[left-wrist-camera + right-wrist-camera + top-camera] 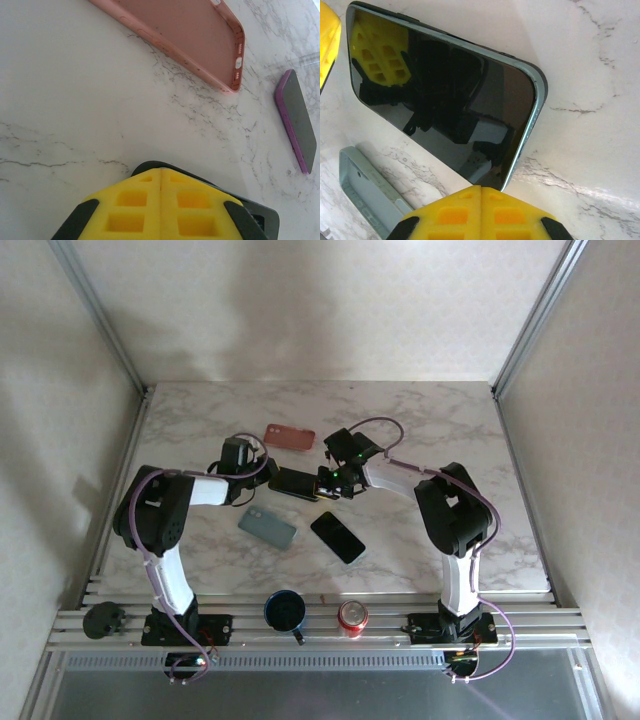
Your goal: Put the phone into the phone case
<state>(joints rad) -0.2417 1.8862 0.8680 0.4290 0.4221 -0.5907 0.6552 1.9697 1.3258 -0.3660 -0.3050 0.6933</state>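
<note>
Marble, white with grey veins, is seen across the table (450, 430), at whose near edge the left arm (160, 510) and the right arm (450, 505) are bolted. Both are bent inward so that their tools face each other near the middle.

A dark phone (295, 483) with a pale teal rim is found between them. The yellow pads of the left gripper (161, 172) are pressed together with no gap, and a dark edge is seen just beneath the tips. The right gripper (481, 189) is likewise closed pad to pad, with the phone's corner right at its tips; whether contact is made cannot be told.

A grey-green case (267, 528) is laid just nearer than the phone, hollow side up. A pink case (290, 437) is placed beyond the phone, and a second phone (337, 537) lies beside the grey-green case. A blue mug (285, 610) and a red can (352, 617) are stood at the near edge.
</note>
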